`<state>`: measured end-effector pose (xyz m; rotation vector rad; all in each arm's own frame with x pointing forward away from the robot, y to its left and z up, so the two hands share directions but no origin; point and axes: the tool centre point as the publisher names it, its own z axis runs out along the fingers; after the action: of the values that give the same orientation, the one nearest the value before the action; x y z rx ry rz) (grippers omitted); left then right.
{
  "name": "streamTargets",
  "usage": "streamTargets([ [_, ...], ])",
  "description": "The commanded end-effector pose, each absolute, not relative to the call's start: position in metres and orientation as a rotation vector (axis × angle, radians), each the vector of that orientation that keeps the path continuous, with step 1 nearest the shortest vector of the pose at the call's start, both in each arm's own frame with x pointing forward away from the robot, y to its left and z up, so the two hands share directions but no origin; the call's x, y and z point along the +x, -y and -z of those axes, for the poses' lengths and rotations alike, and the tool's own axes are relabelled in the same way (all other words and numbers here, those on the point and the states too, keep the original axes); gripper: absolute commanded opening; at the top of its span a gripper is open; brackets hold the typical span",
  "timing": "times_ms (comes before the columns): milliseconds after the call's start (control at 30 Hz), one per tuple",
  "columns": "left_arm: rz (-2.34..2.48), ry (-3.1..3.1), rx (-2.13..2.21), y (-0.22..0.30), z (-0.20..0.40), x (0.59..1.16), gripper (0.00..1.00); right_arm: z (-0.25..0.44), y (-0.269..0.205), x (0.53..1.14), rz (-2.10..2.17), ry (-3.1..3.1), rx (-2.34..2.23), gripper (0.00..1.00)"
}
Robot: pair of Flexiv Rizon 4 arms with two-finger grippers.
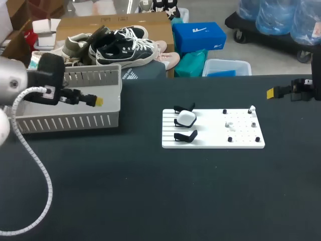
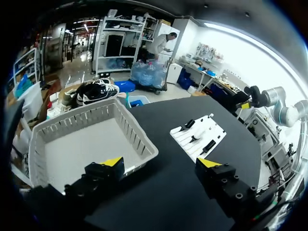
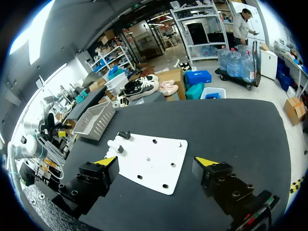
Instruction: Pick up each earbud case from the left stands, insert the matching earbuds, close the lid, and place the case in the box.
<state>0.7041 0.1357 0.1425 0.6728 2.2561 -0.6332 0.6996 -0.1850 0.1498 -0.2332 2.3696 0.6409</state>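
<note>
The head view's edge is cutting off our right arm [image 1: 304, 89]. Our left arm [image 1: 20, 83] is hiding the left end of the box [image 1: 75, 121]. We are finding the earbuds [image 1: 229, 124] too small to tell.

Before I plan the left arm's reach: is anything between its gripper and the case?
Nothing visible. The left gripper hangs open above the box; only bare table lies between it and the case on the board.

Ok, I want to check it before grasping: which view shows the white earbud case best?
The head view: the white earbud case sits unobstructed on the white board. The right wrist view shows it small, at the board's edge; in the left wrist view it is too small to tell.
</note>
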Motion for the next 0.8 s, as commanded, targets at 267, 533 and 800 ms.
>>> streamTargets([
  [267,0.842,-1.967,1.188,-0.067,-0.139,0.730,1.00,-0.150,0.185,0.700,-0.638,-2.371,-0.232,1.00],
  [533,0.876,-1.891,1.353,-0.025,-0.115,0.745,1.00,-0.150,0.185,0.700,-0.638,-2.371,-0.232,1.00],
  [800,0.920,-1.815,1.495,0.014,-0.097,0.739,1.00,-0.150,0.185,0.700,-0.638,-2.371,-0.232,1.00],
])
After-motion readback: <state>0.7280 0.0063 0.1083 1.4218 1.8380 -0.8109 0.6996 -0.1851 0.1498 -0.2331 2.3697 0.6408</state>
